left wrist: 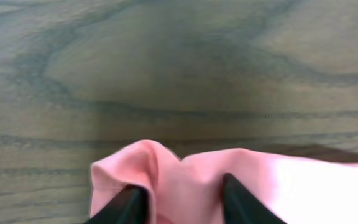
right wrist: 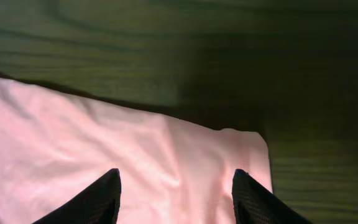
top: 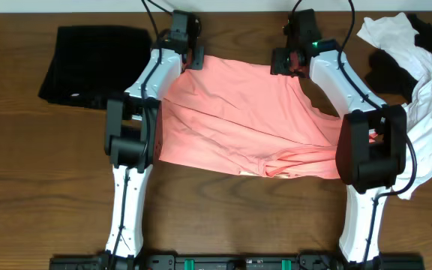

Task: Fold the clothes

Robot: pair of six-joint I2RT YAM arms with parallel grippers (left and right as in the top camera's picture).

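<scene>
Trouble would likely come from an uneven grab. The left claw (left wrist: 185,190) has a pucker of shirt (top: 238,120) between its fingers, but I cannot tell whether it truly bites. The right claw (right wrist: 176,180) stands apart over the other far corner, holding nothing. Lift now and one corner could slip, dragging the shirt askew; its near hem is bunched. The shirt lies mid-table, reaching toward the far edge. The table (top: 21,150) is brown wood. Black cloth (top: 88,64) sits by the far left corner, white cloth (top: 426,97) along the right edge. Nothing of the room shows.
</scene>
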